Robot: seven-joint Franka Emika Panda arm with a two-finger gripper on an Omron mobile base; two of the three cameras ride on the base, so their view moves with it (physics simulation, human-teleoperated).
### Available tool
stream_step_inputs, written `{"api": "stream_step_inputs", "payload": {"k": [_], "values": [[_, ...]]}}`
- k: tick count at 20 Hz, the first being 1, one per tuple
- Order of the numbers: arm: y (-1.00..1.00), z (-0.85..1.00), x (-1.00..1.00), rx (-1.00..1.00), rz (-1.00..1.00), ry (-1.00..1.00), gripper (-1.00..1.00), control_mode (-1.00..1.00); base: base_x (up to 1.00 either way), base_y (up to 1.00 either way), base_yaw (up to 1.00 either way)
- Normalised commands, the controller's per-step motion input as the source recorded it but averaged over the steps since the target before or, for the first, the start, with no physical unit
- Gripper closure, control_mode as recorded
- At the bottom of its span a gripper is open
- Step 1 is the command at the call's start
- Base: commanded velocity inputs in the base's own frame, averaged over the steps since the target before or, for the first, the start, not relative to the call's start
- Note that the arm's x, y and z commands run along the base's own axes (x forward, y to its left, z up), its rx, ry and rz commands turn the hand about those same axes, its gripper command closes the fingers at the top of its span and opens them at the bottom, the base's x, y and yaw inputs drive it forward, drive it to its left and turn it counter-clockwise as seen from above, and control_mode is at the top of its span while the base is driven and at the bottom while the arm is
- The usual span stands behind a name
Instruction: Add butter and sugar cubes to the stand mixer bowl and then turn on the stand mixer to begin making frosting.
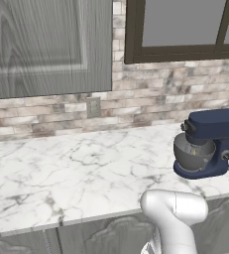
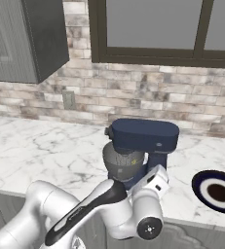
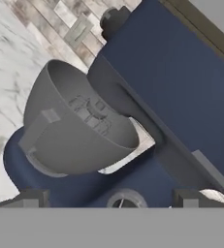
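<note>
Gripper [image 3: 112, 196]: fingers spread apart, holding nothing, close against the mixer's base.
Counter [image 1: 61, 173]: near edge just ahead of the arm; wide bare marble left of the mixer.
Mixer [image 1: 207, 144]: navy, grey bowl [image 3: 79, 131] under its head, whisk inside.
Plate [image 2: 216, 190]: right of mixer.

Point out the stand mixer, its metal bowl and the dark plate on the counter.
stand mixer [image 2: 145, 134]: right base view, on the side of its navy head.
bowl [image 3: 67, 143]: hand view, on its grey outer wall.
plate [image 2: 201, 186]: right base view, on its dark blue rim.
</note>
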Motion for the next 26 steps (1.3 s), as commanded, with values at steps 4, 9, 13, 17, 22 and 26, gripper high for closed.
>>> {"api": "stream_step_inputs", "payload": {"k": [4, 9, 13, 17, 22, 26], "values": [[-0.10, -0.09, 0.16, 0.00, -0.02, -0.10, -1.00, -1.00, 0.00, 0.00, 0.00], [-0.11, -0.11, 0.19, 0.00, -0.01, -0.08, -1.00, -1.00, 0.00, 0.00, 0.00], [-0.17, -0.09, 0.14, 0.00, 0.00, -0.07, -1.00, -1.00, 0.00, 0.00, 0.00], [-0.22, -0.11, 0.11, 0.00, 0.00, -0.06, -1.00, -1.00, 0.00, 0.00, 0.00], [-0.09, -0.10, 0.10, 0.00, 0.00, -0.05, -1.00, -1.00, 0.00, 0.00, 0.00], [0.00, -0.04, 0.17, 0.00, 0.00, -0.02, -1.00, -1.00, 0.00, 0.00, 0.00]]}}
